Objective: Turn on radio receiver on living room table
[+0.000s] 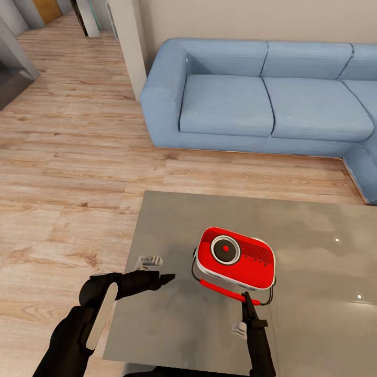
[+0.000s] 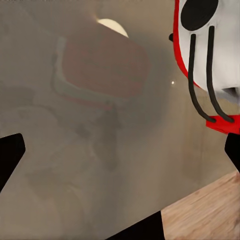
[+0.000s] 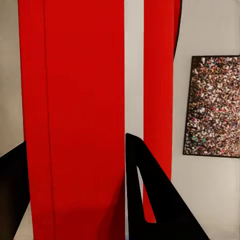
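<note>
While the radio receiver point(image 1: 235, 257) is held face-up above the table point(image 1: 314, 335) by its handle, dial and slotted grille turned toward the ceiling, the right gripper point(image 1: 246, 298) has its dark tip at the radio's near edge, holding the red strip of the black handle point(image 1: 195, 272) that loops around that side. From the right wrist view the radio's red handle sits between the two black fingers, one on each side, so the jaws are holding it. The left gripper point(image 1: 162, 278) hovers over the tabletop, just beside the radio on its left and apart from it; its wrist view shows the two fingertips point(image 2: 10, 155) wide apart with bare reflective table between them, so that claw is open and empty. I judge the radio to be a light, rigid plastic shell held above a glossy, slippery top, likely to swing if pushed sideways. A press should therefore come straight down on the casing or dial point(image 1: 225, 249), with the left claw bracing the opposite side; the handle has a wide red grip, which the right gripper is holding. A blue sofa point(image 1: 262, 94) stands beyond the table on the wood floor point(image 1: 68, 173).
</note>
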Motion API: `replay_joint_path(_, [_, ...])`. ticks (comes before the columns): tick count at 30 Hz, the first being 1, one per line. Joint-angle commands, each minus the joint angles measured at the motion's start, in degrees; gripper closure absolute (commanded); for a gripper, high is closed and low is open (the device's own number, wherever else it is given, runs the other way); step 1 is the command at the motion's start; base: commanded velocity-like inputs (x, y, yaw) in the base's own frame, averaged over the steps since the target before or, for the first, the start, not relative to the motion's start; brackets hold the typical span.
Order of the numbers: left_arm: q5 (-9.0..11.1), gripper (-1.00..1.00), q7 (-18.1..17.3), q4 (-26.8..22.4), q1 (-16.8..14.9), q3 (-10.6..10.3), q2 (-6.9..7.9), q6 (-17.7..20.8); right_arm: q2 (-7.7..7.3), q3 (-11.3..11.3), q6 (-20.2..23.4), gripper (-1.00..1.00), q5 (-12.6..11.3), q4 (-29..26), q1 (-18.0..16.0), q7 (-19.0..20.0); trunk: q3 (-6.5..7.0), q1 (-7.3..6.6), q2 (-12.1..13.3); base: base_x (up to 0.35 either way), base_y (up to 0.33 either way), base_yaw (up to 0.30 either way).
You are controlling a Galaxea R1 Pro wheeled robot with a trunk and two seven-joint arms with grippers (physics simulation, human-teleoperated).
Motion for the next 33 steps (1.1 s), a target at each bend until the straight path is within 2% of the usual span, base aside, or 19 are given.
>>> replay_joint_path(1, [0.0, -1.0, -0.04, -0.01, 0.0, 0.0, -0.05, -0.02, 0.02, 0.05, 0.0, 1.0, 0.11, -0.04, -0.01, -0.05, 0.0, 0.0, 0.0, 0.0, 0.0, 0.0])
replay_joint_path(28, [0.07, -1.0, -0.61, -0.54, -0.05, -0.06, -0.23, 0.31, 0.66, 0.32, 1.37, 1.0, -0.01, 0.02, -0.01, 0.33, 0.0, 0.0, 0.0, 0.0, 0.0, 0.0])
replay_joint_path(30, [0.14, -1.0, -0.62, -0.59, -0.36, -0.07, -0.48, 0.33, 0.65, 0.33, 1.78, 1.0, 0.04, 0.05, -0.01, 0.34, 0.0, 0.0, 0.0, 0.0, 0.0, 0.0])
replay_joint_path(33, [0.23, -1.0, -0.63, -0.63, -1.71, -0.08, -1.98, 0.67, 0.66, 0.33, 2.7, 1.0, 0.1, 0.1, -0.01, 0.43, 0.0, 0.0, 0.0, 0.0, 0.0, 0.0])
